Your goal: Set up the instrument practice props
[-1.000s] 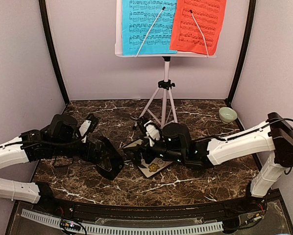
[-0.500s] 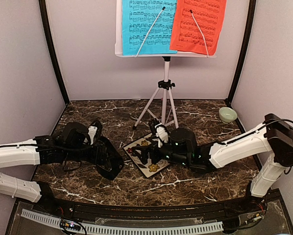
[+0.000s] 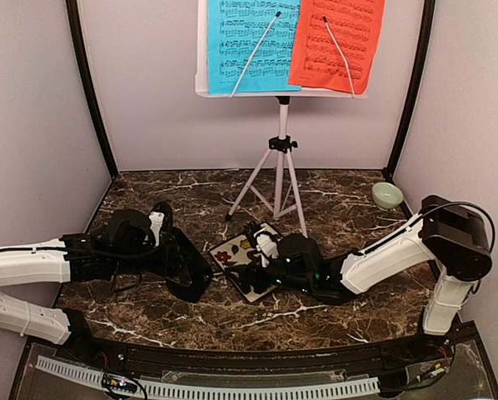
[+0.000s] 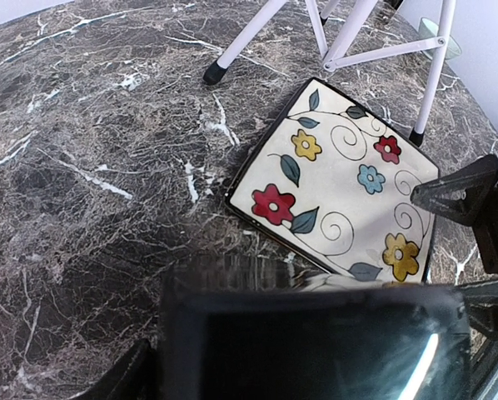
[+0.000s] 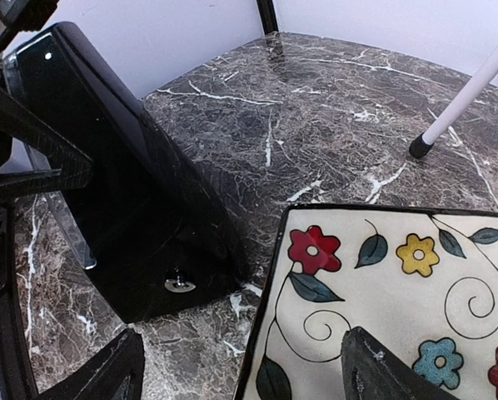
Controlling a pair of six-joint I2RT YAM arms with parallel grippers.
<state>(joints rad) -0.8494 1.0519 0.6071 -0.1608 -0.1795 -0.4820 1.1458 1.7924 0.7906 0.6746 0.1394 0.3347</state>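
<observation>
**Metronome in the left gripper, just off the tile's left edge**

The left gripper (image 3: 176, 260) is clamped on the small black glossy pyramid-shaped metronome (image 5: 116, 175). In the left wrist view the dark body fills the space between its jaws. The metronome sits low on the dark veined marble table (image 3: 341, 200), just beside the left edge of the square floral ceramic tile (image 4: 341, 183) and not on it. In the right wrist view its long axis runs from a broad base near the tile's edge up and away to a narrow top. Whether it stands truly upright or leans I cannot tell.

The right gripper (image 5: 245, 371) hangs low over the tile with its fingers spread wide and holding nothing. It faces the metronome across the tile's corner. The left arm is the nearer one and already has the prop, so placing it looks like that arm's job.

The white perforated music stand on its tripod (image 3: 281, 167) rises behind the tile. The blue music sheet (image 3: 249, 42) and the red music sheet (image 3: 336, 42) rest on its desk, well apart from both grippers.
</observation>
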